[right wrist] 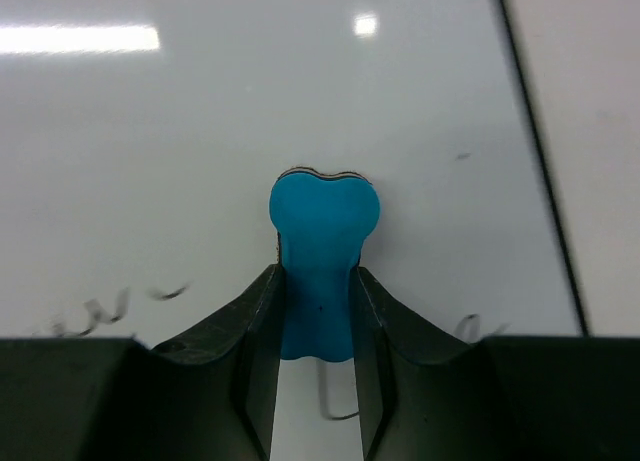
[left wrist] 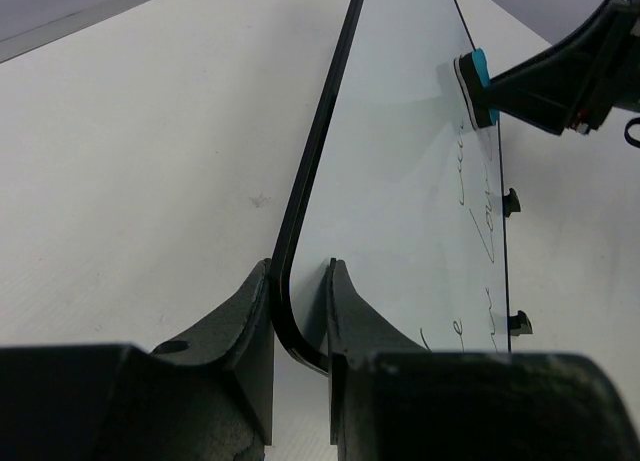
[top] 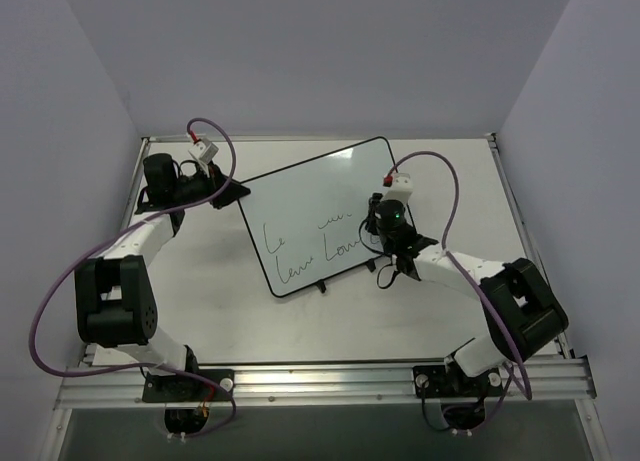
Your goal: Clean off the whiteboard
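Note:
The whiteboard (top: 320, 206) lies tilted on the table, with dark cursive writing (top: 310, 246) on its near half. My left gripper (top: 236, 191) is shut on the board's left corner, one finger on each side of the black frame (left wrist: 300, 311). My right gripper (top: 374, 231) is shut on a small blue eraser (right wrist: 322, 231) and presses it on the board (right wrist: 200, 131) near the right-hand writing. The eraser also shows in the left wrist view (left wrist: 474, 79), on the board's surface (left wrist: 400, 181). Writing strokes lie on both sides of the eraser.
Two small black clips (left wrist: 511, 201) stick out from the board's near long edge. Bare white table (top: 210, 301) lies around the board, with grey walls at the sides and back. A metal rail (top: 320, 383) runs along the front edge. Purple cables loop over both arms.

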